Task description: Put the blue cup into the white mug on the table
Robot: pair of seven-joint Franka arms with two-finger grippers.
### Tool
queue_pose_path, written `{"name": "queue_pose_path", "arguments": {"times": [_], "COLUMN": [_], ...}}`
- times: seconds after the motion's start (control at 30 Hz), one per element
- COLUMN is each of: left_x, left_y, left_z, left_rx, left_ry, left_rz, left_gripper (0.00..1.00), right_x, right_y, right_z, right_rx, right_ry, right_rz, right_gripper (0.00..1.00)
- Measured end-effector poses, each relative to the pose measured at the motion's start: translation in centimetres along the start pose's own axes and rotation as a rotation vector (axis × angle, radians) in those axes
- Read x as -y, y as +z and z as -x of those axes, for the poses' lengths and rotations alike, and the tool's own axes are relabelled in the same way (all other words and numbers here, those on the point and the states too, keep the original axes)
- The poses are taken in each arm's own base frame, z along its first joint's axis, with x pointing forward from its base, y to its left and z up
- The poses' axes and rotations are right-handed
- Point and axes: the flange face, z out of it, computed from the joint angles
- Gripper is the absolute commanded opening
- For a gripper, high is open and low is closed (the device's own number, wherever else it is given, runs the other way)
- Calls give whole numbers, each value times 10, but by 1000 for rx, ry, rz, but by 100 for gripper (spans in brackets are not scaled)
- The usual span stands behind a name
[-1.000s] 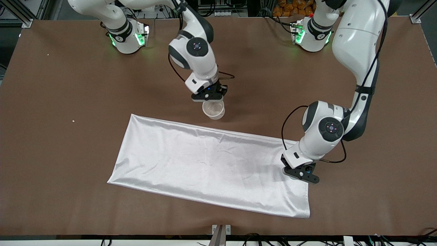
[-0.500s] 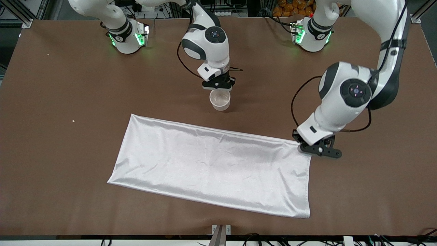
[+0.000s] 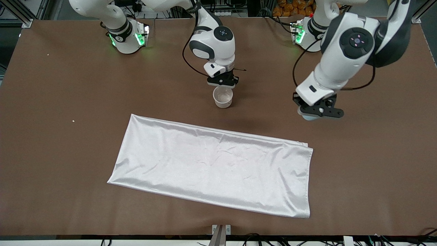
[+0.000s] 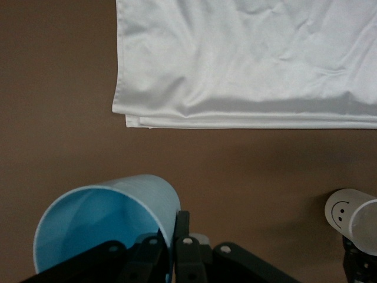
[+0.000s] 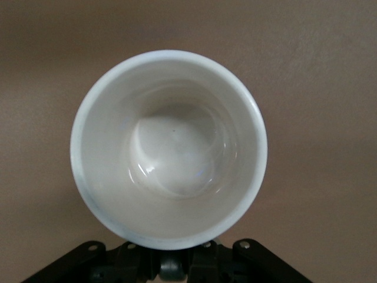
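Observation:
My left gripper (image 3: 314, 112) is shut on the wall of the blue cup (image 3: 308, 117) and holds it tilted in the air over the brown table (image 3: 61, 153), off the white cloth's corner. In the left wrist view the cup (image 4: 106, 221) shows its bright blue inside, with my fingers (image 4: 184, 236) pinching its rim. My right gripper (image 3: 222, 82) is shut on the white mug (image 3: 223, 97) at its rim and holds it upright over bare table. The mug (image 5: 169, 147) is empty in the right wrist view. The mug (image 4: 353, 215) also shows in the left wrist view.
A shiny white cloth (image 3: 211, 167) lies flat across the middle of the table, nearer the front camera than both grippers; its folded corner shows in the left wrist view (image 4: 247, 59). Small crumbs (image 3: 73, 121) lie toward the right arm's end.
My left gripper has risen from the cloth's corner with the blue cup and moved toward the robot bases. My right gripper has carried the mug away from the cloth's edge.

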Motion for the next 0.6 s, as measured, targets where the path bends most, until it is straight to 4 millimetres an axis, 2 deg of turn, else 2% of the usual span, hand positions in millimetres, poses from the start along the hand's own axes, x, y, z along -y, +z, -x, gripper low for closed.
{"name": "queue_pose_path", "arguments": {"times": [0.1,0.13,0.37,0.6], "left_x": [-10,-11,-8,-11], "left_y": [2,3,13,13], "left_z": [6,6,8,10], "left_rx": [7,10,28,29], "left_ry": [-6,-6,-10,-4], "left_rz": [-2,-3,-8,-8], "left_gripper": [0,0,0,0], "right_x": [2,3,5,10], "right_y": [3,4,4,-2], "right_z": [2,2,0,-3], "right_rx": [0,0,-1,-6], "right_ry": [19,24,43,61], "right_rz": [1,1,-2,-15], "right_gripper": [87,100,100,100]}}
